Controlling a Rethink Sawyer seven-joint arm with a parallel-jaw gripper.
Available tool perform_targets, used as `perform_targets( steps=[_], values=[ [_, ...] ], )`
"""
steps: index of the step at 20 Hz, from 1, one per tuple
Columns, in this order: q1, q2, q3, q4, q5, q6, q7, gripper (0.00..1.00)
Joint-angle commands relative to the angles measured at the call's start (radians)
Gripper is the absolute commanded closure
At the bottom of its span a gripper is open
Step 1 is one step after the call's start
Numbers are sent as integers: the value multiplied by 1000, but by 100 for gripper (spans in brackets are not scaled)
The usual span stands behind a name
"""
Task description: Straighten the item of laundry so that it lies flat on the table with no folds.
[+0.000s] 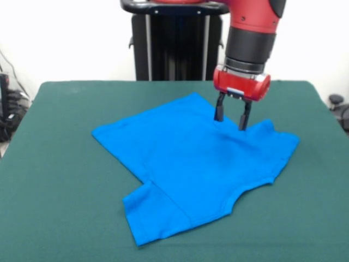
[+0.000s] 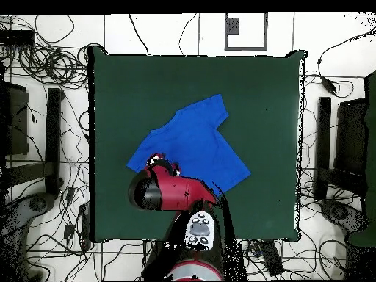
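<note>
The item of laundry [image 1: 196, 164] is a bright blue T-shirt spread over the middle of the dark green table [image 1: 54, 164]. It lies mostly flat, with a crease across the near sleeve [image 1: 150, 210] and a slight ripple at the right sleeve [image 1: 275, 143]. My gripper [image 1: 230, 124] stands open and points straight down, its fingertips [image 1: 218, 115] at the shirt's far edge, several centimetres above the cloth. In the overhead view the shirt [image 2: 192, 143] lies over the table's [image 2: 257, 95] centre, and the red arm [image 2: 165, 189] covers its lower left corner and the gripper.
The black pedestal [image 1: 174, 43] rises behind the table's far edge. Cables [image 2: 44, 66] and dark stands [image 2: 53, 139] lie on the floor around the table. Green tabletop surrounds the shirt on all sides.
</note>
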Motion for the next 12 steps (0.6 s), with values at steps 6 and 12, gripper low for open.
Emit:
perform_targets(
  steps=[6, 12],
  values=[
    [74, 83, 98, 19, 50, 13, 152, 0],
    [83, 82, 98, 42, 48, -9, 164, 0]
  ],
)
